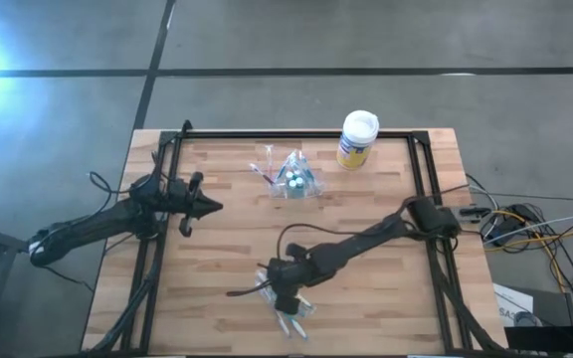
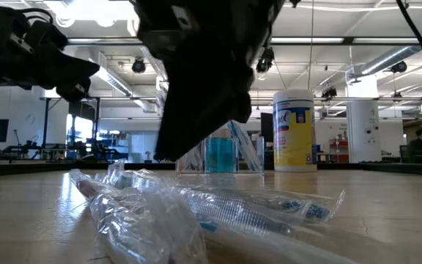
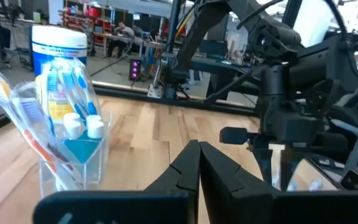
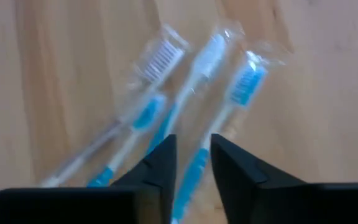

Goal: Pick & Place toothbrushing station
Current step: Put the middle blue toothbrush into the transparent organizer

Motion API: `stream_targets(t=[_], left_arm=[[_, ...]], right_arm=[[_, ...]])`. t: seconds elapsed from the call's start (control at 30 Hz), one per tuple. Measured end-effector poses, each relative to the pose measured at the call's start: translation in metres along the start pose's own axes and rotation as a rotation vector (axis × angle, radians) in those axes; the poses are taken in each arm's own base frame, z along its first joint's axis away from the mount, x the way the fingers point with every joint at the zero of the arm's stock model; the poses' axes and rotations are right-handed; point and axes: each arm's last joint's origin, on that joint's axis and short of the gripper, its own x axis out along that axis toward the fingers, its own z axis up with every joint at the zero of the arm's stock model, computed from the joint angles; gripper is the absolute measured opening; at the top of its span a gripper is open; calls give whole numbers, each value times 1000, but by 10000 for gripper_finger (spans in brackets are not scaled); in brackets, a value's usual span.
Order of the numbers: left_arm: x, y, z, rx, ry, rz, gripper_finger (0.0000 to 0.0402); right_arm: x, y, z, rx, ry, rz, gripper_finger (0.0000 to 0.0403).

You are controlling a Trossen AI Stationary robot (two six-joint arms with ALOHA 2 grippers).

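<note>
The small see-through plastic cup (image 1: 294,180) of toothbrushes is being left well apart from the right end effector (image 1: 285,298), whose fingers are seen narrowly parted over wrapped blue-white toothbrushes (image 4: 194,118) on the wooden tabletop (image 1: 227,249).

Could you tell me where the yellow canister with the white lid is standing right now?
In the high view the yellow canister stands upright near the table's far edge, right of centre, just right of the clear toothbrush cup.

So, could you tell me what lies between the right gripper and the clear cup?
In the high view, only bare wooden table separates the right gripper from the clear cup.
</note>
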Motion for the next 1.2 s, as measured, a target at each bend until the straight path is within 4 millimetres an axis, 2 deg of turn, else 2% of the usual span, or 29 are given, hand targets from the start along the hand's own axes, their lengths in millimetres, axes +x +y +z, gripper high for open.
stream_targets(t=[0.23, 0.4, 0.73, 1.2], left_arm=[[0, 0, -3, -9, 28, -5, 14], [0, 0, -4, -13, 43, -13, 12], [0, 0, -5, -6, 43, -15, 11], [0, 0, -6, -19, 59, -13, 13]], right_arm=[[16, 6, 5, 91, 58, -5, 174], [16, 2, 2, 101, 115, -64, 192], [25, -6, -11, 143, 157, -111, 190], [25, -15, -17, 126, 175, -211, 140]])
